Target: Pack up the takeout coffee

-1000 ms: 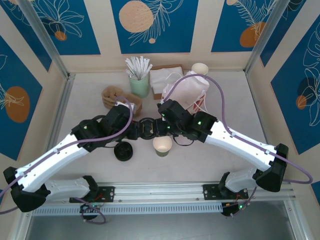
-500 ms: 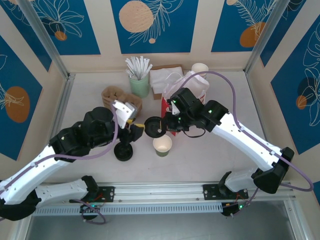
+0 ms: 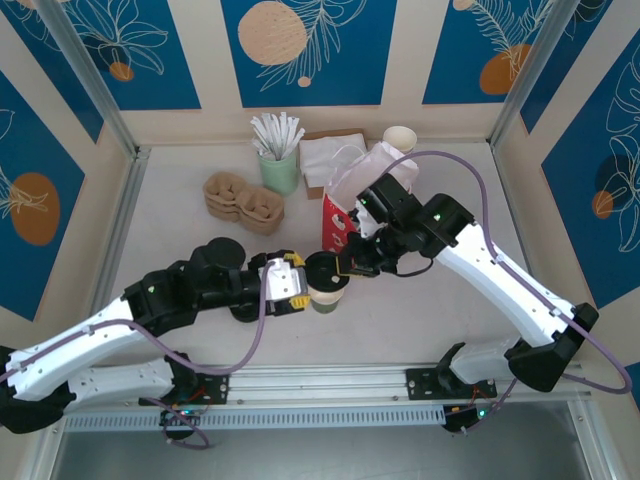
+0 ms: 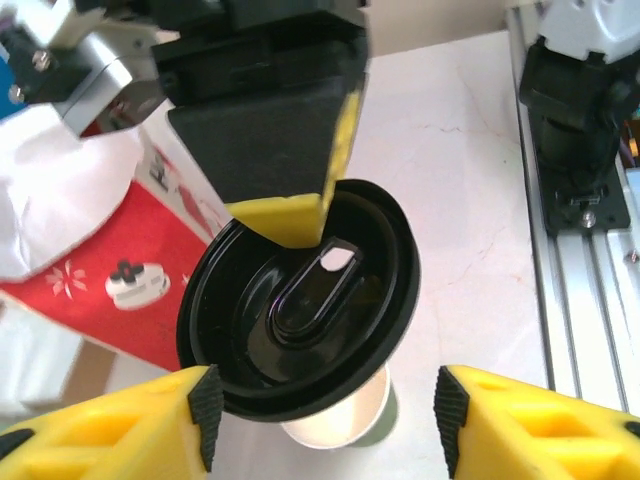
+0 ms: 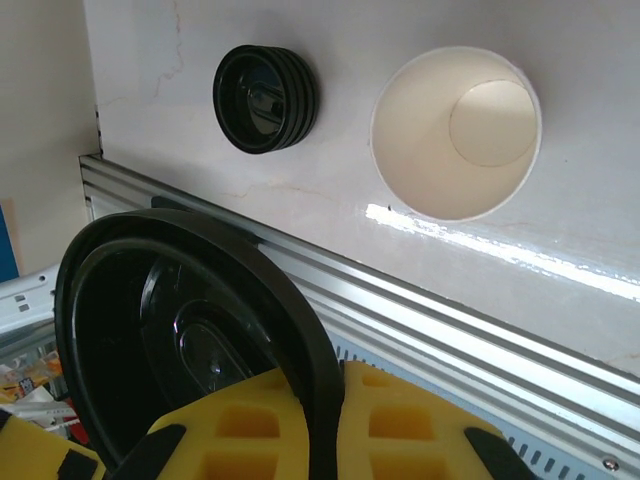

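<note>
Moved: both arms swung to the near middle; the right end effector now holds the black lid over the cup.
Grip: clenched on the lid's rim.
Relation: we see the cup upright, empty, just below the tilted lid.
Left: left end effector released, just left of the cup.
Container: bag upright, far-right of cup.

Bright, even light from overhead washes the pale table in the top view, leaving only soft, short shadows under the arms. From the right wrist, a hard glare streak runs from centre toward 4 o'clock below the paper cup. The black lid at 7 o'clock carries a faint sheen. From the left wrist, the left gripper's fingers at 7 and 5 o'clock look slightly soft.
</note>
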`<state>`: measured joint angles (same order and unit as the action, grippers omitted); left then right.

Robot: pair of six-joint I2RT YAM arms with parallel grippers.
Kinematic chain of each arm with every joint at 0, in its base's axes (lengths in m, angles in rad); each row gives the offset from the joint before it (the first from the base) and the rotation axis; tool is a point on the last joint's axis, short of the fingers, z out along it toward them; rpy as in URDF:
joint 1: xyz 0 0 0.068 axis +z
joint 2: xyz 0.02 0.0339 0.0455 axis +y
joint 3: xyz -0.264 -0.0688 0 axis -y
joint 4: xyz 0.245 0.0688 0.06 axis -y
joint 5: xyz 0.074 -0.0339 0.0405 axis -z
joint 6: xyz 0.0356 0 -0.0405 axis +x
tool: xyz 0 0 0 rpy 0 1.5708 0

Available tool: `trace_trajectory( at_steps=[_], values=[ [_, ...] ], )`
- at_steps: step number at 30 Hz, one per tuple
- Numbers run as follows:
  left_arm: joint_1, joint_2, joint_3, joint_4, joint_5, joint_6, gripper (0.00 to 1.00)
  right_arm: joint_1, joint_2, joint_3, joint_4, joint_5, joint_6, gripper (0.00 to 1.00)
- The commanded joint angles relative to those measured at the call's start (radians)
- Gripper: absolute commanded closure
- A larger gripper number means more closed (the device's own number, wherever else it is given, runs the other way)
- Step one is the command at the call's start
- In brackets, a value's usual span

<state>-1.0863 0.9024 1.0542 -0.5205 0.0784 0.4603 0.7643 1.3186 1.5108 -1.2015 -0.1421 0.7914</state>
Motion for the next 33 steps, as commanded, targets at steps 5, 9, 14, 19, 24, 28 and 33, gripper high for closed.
trace_trajectory(
  at_steps=[5, 9, 14, 19, 24, 28, 33],
  values=[
    [-0.014, -0.014, -0.033, 0.088, 0.016, 0.172, 0.4, -0.017, -0.023, -0.019, -0.043, -0.074, -0.01, 1.0],
    [-0.014, 0.001, -0.034, 0.102, -0.006, 0.205, 0.41, -0.018, -0.019, -0.023, -0.047, -0.083, -0.012, 1.0],
    [-0.018, 0.026, -0.023, 0.086, -0.016, 0.25, 0.44, -0.022, -0.018, -0.028, -0.055, -0.089, -0.012, 1.0],
    [-0.018, 0.019, -0.04, 0.089, -0.013, 0.285, 0.44, -0.022, -0.017, -0.024, -0.055, -0.095, -0.011, 1.0],
    [-0.018, 0.026, -0.042, 0.086, -0.04, 0.308, 0.46, -0.022, -0.012, -0.024, -0.051, -0.103, -0.012, 1.0],
    [-0.018, 0.027, -0.044, 0.098, -0.059, 0.313, 0.51, -0.023, -0.004, -0.031, -0.049, -0.109, -0.013, 1.0],
    [-0.018, 0.029, -0.047, 0.105, -0.058, 0.328, 0.52, -0.022, -0.001, -0.034, -0.035, -0.128, -0.012, 1.0]
  ],
)
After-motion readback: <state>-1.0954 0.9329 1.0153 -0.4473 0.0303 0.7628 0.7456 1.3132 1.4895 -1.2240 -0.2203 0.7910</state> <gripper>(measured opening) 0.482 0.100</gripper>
